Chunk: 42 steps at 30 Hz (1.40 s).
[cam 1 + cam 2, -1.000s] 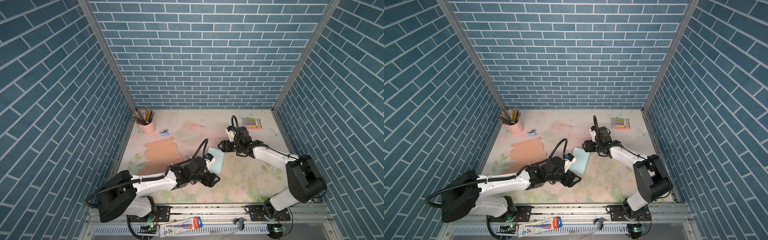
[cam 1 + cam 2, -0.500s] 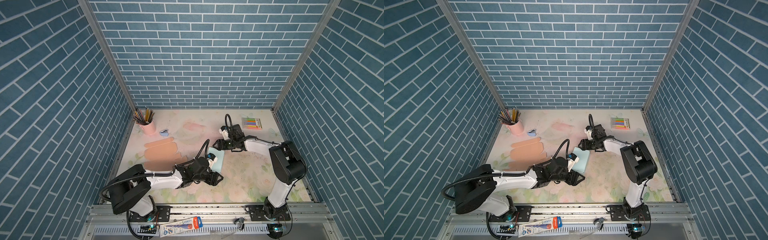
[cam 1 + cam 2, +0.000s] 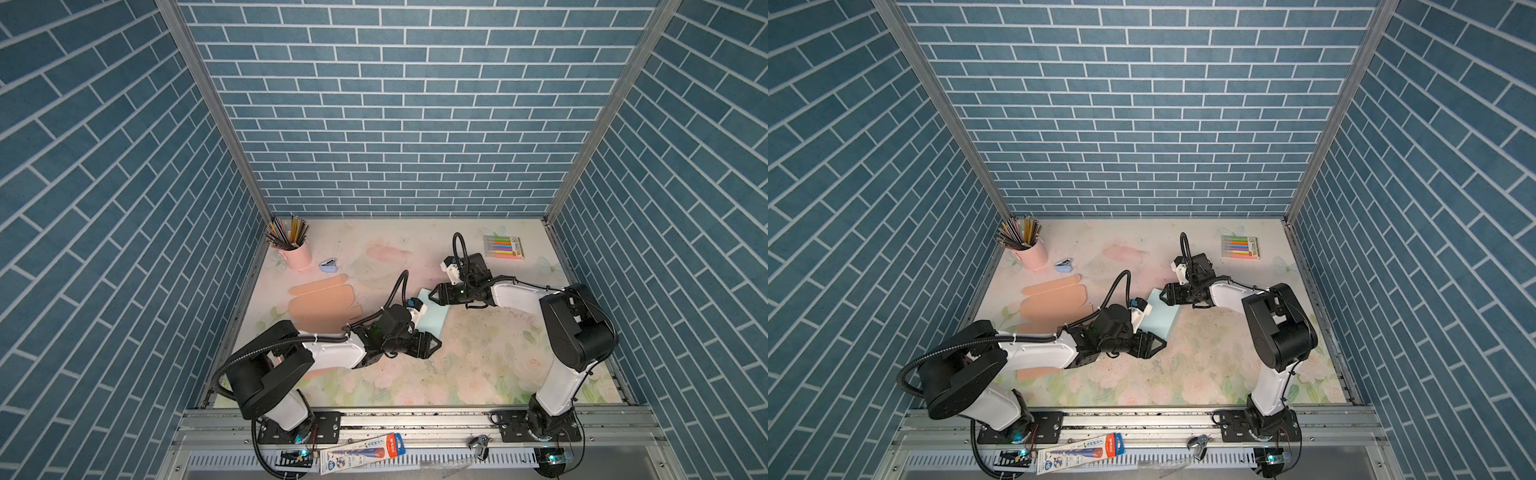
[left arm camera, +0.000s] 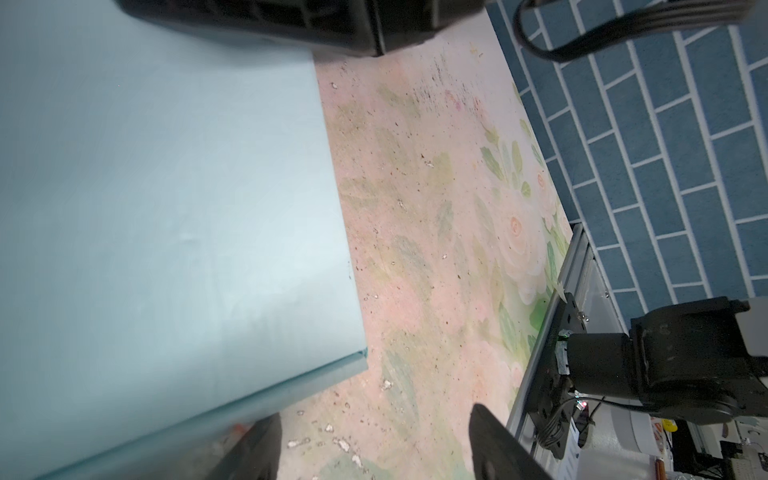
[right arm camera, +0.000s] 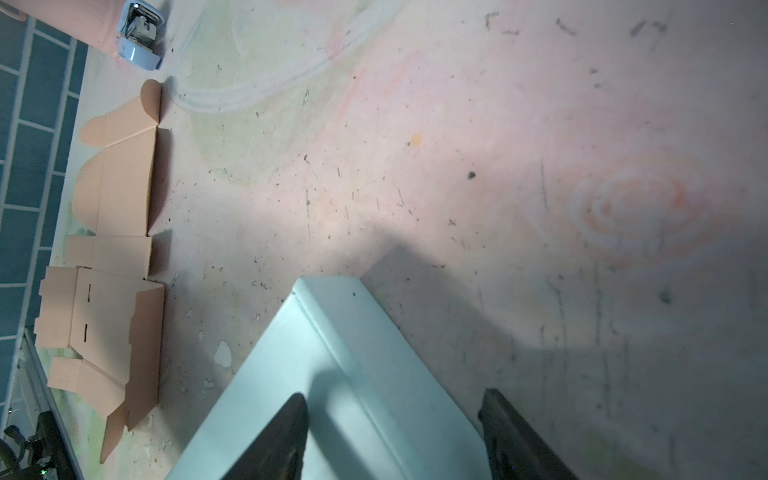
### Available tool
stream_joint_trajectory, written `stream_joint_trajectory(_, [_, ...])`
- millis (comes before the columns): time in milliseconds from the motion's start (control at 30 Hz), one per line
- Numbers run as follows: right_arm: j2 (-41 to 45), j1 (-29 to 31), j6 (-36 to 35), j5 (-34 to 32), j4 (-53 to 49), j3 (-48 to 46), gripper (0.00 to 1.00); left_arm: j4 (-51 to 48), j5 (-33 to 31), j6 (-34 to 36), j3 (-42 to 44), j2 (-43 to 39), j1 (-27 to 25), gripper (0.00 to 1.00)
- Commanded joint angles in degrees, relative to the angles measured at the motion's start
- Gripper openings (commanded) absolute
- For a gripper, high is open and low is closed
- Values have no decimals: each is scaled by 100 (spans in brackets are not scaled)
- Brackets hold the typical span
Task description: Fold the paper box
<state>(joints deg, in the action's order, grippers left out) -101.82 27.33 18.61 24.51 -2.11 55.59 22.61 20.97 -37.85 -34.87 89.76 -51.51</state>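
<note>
1. Lying nearest of all, a packaged pen (image 3: 361,451) is seen on the metal rail in front of the table (image 3: 478,365).
2. The left gripper (image 3: 432,345) is found low over the floral table, at the near corner of the paper box (image 3: 434,318). Its jaws are spread wide and nothing is held between them. In the left wrist view one finger (image 4: 257,444) is seen at the box's near edge; whether it touches cannot be told.
3. The paper box, pale blue and closed, is laid flat near the middle of the table, between the two grippers.
4. The right gripper (image 3: 432,294) is placed at the box's far corner with its jaws parted. In the right wrist view one finger (image 5: 291,436) is seen over the top face and the other beside the side wall, so the edge is straddled.
5. A flat peach cardboard blank (image 3: 322,301) is spread out left of the box, apart from it.
6. Farther back, a blue stapler (image 3: 329,266) is set just beside a pink cup of pencils (image 3: 297,255) at the left, and a marker pack (image 3: 503,247) is laid at the right.
</note>
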Motion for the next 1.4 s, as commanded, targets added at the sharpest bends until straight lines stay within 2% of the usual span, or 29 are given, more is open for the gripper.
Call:
stream_joint_trajectory(0, [294,-9,-141,32,-3,-212,66,117,110,134,-212,105,232,72])
stream_joint_trajectory(200, [545,-9,-33,21,110,-550,67,85,266,316,-426,299,585,72])
stream_joint_trajectory(367, [757,-9,-33,-258,22,-741,66,9,393,442,-567,397,881,71])
stream_joint_trajectory(633, [802,-9,1,-256,8,-700,66,-280,474,736,-1092,729,1210,71])
stream_joint_trajectory(1133, [-9,-98,-51,-136,8,186,66,-432,659,905,-2299,1637,1797,71])
stream_joint_trajectory(1367, [-547,-287,-102,9,-38,915,66,-449,788,928,-3001,2236,2014,71])
